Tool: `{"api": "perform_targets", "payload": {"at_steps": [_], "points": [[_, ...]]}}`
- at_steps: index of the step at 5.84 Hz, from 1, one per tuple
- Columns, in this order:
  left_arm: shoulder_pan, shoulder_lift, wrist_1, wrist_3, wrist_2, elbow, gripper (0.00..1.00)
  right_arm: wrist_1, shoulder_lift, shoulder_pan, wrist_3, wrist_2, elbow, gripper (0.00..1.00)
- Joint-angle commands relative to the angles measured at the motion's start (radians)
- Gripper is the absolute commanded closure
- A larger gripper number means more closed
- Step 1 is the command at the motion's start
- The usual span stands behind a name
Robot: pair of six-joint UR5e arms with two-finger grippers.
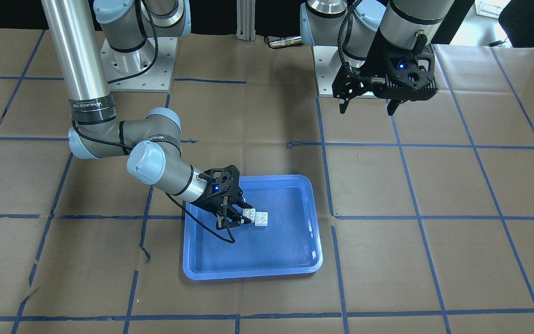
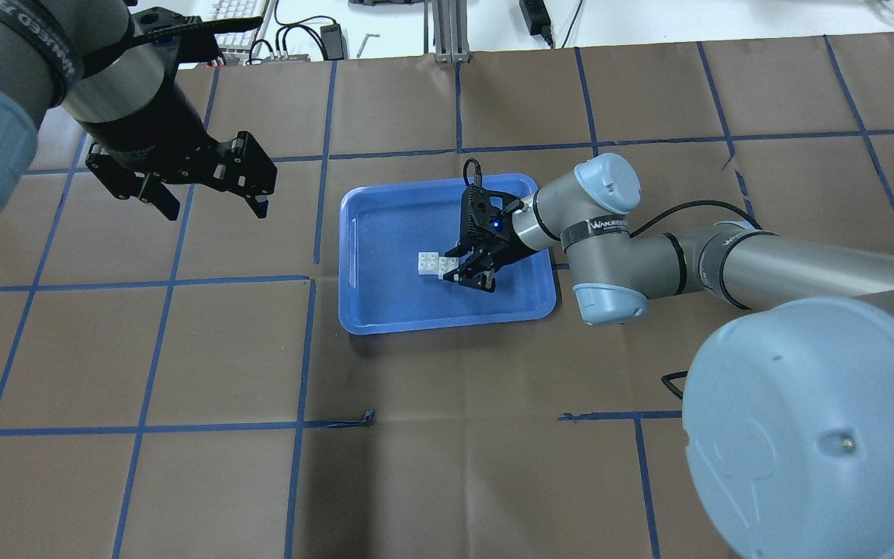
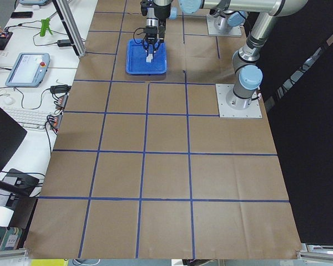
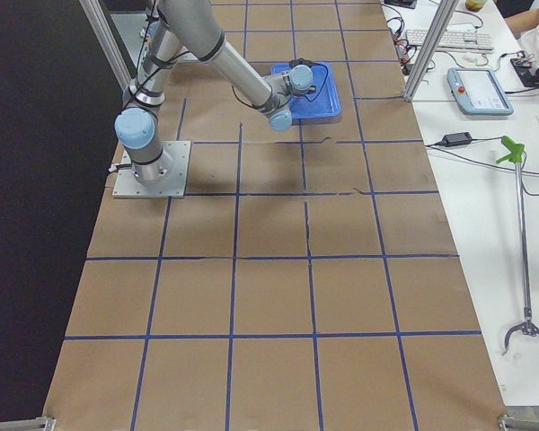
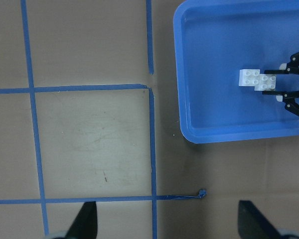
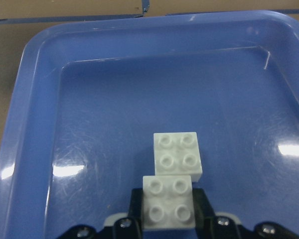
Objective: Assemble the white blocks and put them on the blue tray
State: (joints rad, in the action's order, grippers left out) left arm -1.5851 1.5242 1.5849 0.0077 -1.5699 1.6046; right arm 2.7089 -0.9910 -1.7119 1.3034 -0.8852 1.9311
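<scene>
The two white blocks (image 6: 178,154) are side by side, not joined, and sit low inside the blue tray (image 6: 20,124), near its middle. They also show in the overhead view (image 2: 431,264) and the front view (image 1: 257,217). My right gripper (image 6: 168,199) is shut on the nearer block, with one finger against each of its sides; it shows in the overhead view (image 2: 459,270) reaching in from the tray's right. My left gripper (image 2: 206,202) is open and empty, raised above the table to the left of the tray (image 2: 447,322).
The table is covered in brown paper with a grid of blue tape lines (image 2: 315,217). The right arm's wrist (image 2: 602,233) hangs just beyond the tray's right rim. Both arm bases (image 1: 137,65) stand at the robot's side of the table.
</scene>
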Motion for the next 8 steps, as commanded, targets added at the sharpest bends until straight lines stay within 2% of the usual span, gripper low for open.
{"api": "perform_targets", "payload": {"at_steps": [1, 8], "points": [[0.002, -0.001, 0.0, 0.0, 0.001, 0.0, 0.01, 0.021, 0.002, 0.0, -0.018, -0.001, 0.0, 0.74], [0.004, -0.001, 0.0, 0.0, -0.002, 0.0, 0.01, 0.034, 0.006, 0.0, -0.044, -0.001, 0.002, 0.74]]}}
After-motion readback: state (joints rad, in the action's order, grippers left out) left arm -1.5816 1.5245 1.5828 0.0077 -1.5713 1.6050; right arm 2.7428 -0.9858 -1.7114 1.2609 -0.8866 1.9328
